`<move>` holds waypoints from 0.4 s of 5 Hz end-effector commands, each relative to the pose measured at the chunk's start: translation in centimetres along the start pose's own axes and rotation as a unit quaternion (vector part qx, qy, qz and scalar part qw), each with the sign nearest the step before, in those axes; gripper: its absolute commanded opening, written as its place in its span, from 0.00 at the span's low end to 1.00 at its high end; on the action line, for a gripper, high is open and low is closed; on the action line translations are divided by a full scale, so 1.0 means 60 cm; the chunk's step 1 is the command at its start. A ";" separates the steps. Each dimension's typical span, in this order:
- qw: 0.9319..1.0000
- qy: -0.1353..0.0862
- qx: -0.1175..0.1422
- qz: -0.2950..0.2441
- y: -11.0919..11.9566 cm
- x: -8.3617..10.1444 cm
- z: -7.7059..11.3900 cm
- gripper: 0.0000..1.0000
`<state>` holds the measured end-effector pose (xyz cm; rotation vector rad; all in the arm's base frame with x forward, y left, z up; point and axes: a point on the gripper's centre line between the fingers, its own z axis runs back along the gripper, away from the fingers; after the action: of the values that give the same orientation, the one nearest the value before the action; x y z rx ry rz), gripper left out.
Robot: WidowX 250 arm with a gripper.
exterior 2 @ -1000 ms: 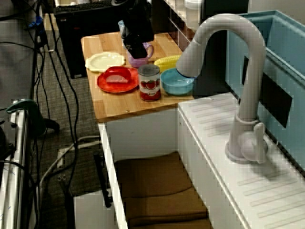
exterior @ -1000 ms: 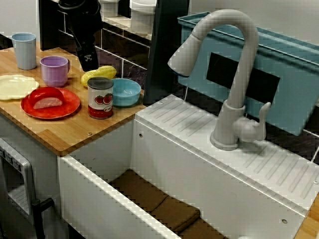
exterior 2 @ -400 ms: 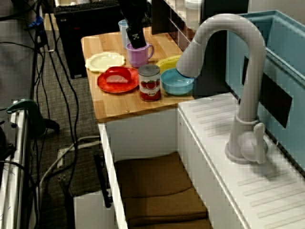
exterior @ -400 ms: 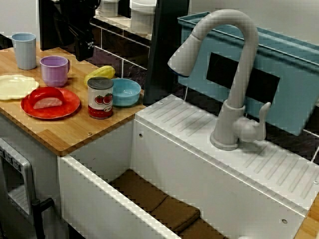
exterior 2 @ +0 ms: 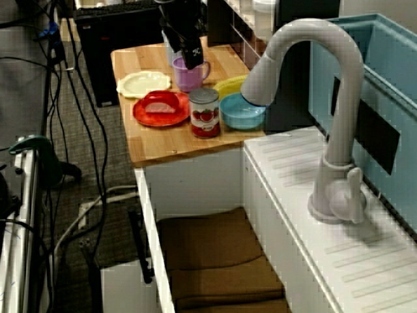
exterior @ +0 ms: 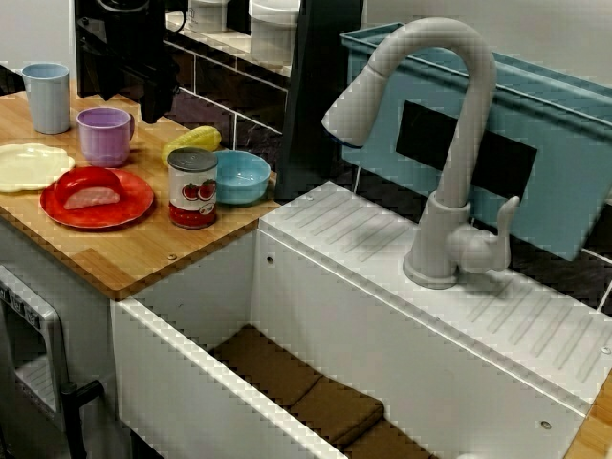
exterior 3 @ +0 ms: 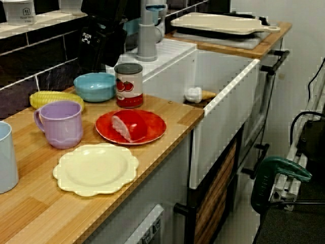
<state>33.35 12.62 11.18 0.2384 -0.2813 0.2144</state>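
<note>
Hovering with the black robot gripper [exterior 2: 193, 60] over the wooden countertop [exterior 2: 163, 140], touching nothing. Keeping the fingers parted. Hanging just above and beside the lilac plastic mug [exterior 2: 186, 75], with the yellow toy corn cob [exterior 2: 229, 85] lying near the fingers and the red-labelled tomato can [exterior 2: 204, 112] standing farther off.

Black pincer [exterior: 153, 100] with a small white marking, above a honey-toned, wood-grain bench [exterior 3: 172, 109]. On show: a lilac mug [exterior 3: 60, 123], a yellow corn cob [exterior 3: 51, 98], a sky-blue bowl [exterior 3: 95, 86], a tin can [exterior 3: 128, 85] with red tomatoes on a pale label, a red plate [exterior 3: 152, 129], a cream scalloped plate [exterior 3: 95, 170] and a pale blue cup [exterior 3: 6, 157]. The sink [exterior: 182, 382] is white, its mat [exterior: 287, 373] brown, the faucet [exterior: 449, 143] off-white, the bin [exterior: 574, 124] teal.
</note>
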 end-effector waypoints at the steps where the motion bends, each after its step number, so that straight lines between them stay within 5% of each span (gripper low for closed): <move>1: 0.998 -0.002 0.002 -0.063 -0.010 0.014 -0.008 1.00; 2: 0.996 -0.001 0.001 -0.084 -0.012 0.020 -0.013 1.00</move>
<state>33.48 12.17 8.75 0.2572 -0.2157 0.0597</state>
